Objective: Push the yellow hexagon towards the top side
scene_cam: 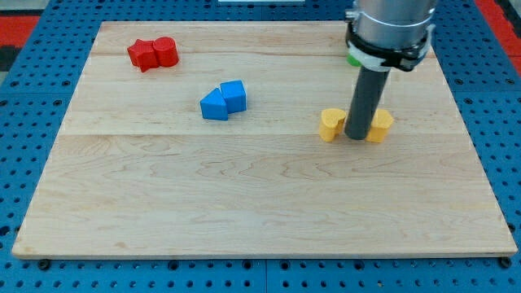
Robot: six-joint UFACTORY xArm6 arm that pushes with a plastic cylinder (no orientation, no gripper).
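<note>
Two yellow blocks lie right of the board's middle. One yellow block is just left of the rod; its shape looks like a heart. The other yellow block is just right of the rod and partly hidden by it, so I cannot tell for sure whether it is the hexagon. My tip stands on the board between the two yellow blocks, close to or touching both. A bit of green shows behind the arm near the view's top.
Two red blocks sit together at the view's top left. Two blue blocks sit together left of centre. The wooden board lies on a blue perforated table; its top edge is near the arm's body.
</note>
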